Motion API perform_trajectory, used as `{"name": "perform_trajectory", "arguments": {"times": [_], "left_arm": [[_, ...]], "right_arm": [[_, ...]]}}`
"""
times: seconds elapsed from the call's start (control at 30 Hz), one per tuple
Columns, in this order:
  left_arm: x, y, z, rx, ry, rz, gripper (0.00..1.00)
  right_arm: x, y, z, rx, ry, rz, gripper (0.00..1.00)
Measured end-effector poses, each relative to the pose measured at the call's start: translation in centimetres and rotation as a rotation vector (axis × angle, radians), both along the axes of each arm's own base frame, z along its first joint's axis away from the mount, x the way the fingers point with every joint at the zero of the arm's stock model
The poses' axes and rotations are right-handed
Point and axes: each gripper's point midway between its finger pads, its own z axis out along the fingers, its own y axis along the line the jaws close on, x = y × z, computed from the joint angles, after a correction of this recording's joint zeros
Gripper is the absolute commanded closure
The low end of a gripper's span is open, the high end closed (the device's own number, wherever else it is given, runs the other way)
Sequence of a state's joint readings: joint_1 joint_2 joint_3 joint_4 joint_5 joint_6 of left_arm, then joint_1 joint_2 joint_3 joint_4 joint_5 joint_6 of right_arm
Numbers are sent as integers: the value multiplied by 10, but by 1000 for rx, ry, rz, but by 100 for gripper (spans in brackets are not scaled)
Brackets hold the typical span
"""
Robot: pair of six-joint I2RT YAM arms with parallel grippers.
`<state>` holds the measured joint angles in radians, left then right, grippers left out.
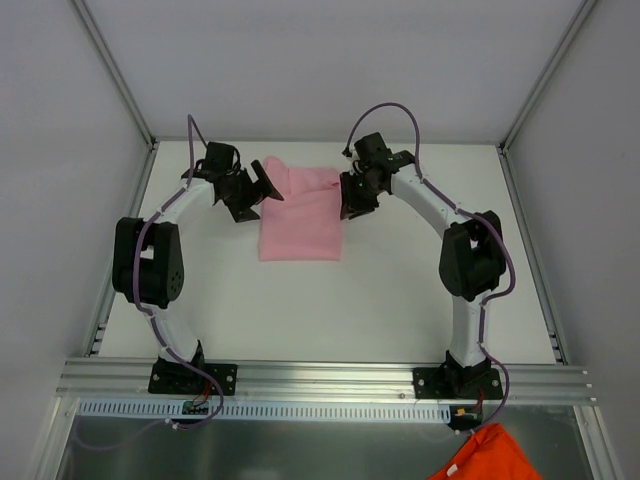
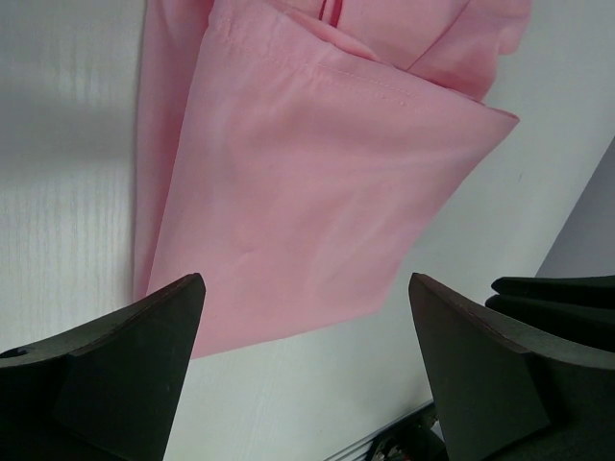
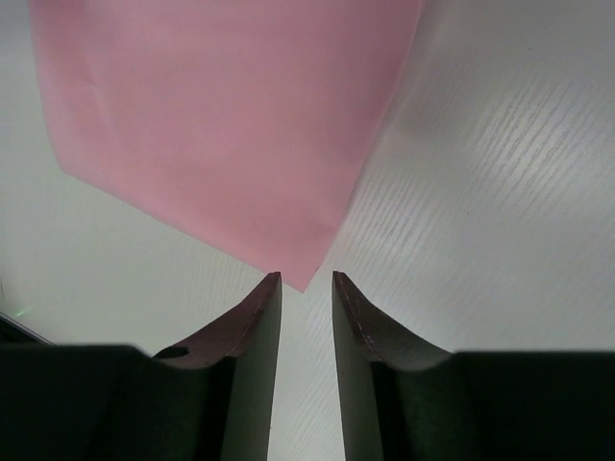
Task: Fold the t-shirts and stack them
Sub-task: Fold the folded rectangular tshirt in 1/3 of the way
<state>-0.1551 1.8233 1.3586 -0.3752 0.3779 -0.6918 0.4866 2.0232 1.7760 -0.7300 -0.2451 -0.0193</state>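
A light pink t-shirt (image 1: 300,215) lies folded into a narrow rectangle on the white table, at the far middle. It also shows in the left wrist view (image 2: 317,173), with a folded sleeve hem on top, and in the right wrist view (image 3: 221,125). My left gripper (image 1: 262,195) is at the shirt's upper left edge, wide open and empty (image 2: 307,288), above the shirt's edge and bare table. My right gripper (image 1: 348,205) is at the shirt's right edge. Its fingers (image 3: 306,288) stand a narrow gap apart, with nothing between them and a shirt corner just beyond the tips.
An orange cloth (image 1: 490,458) lies below the table's near edge at the bottom right. A metal rail (image 1: 320,378) carries both arm bases. White walls enclose the table (image 1: 400,300) on the left, back and right.
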Motion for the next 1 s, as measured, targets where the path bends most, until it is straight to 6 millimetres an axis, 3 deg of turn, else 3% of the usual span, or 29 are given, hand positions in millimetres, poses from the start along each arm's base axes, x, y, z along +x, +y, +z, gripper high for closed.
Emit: {"name": "perform_trajectory", "arguments": {"times": [0.17,0.43,0.8,1.0], "left_arm": [[0,-1,-3,-4,2,-3,13],[-14,1,-24,3,50,-3,13],[-14,1,-42,8,80,-3,16],[-14,1,-50,10,95,-4,16]], "right_arm": [[-1,-1,-4,-2,5,-2,66],[-21,-8,-41,-23,90,-28,63],[-14,0,-40,19,65,-25,63],[-13,3,-47,25,78,-31,57]]}}
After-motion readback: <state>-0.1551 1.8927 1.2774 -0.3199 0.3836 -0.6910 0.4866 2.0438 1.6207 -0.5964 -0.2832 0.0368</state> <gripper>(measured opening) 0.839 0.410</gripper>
